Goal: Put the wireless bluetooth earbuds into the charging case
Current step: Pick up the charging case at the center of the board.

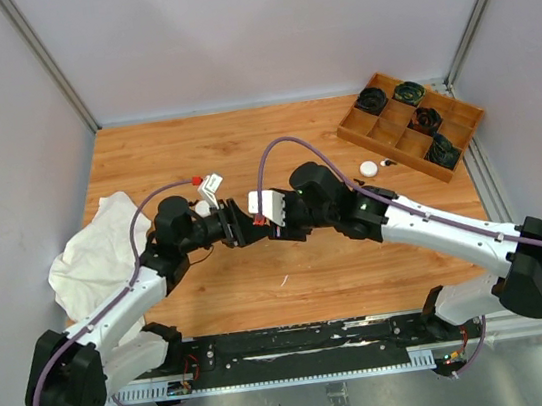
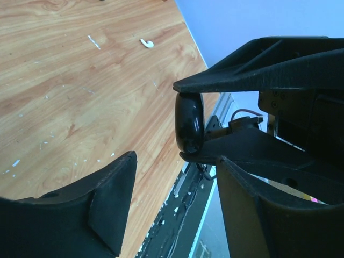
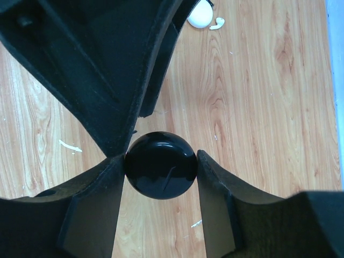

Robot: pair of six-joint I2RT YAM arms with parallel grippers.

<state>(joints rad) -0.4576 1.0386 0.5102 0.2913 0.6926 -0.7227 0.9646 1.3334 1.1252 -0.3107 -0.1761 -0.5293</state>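
Glossy black case (image 3: 161,165). White earbud (image 3: 217,23) and white cloth (image 1: 96,253). Orange-brown table (image 1: 243,146), wood-grain pattern, white flecks.

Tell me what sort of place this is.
Most likely a robot test cell in a lab. A left arm and a right arm are bolted at the edge of a wooden tabletop, closed in by plain pale walls on metal posts, with a divided wooden tray in one corner.

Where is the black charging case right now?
The black charging case sits clamped in the right gripper, centre of the right wrist view, above the wooden table, facing the left gripper.
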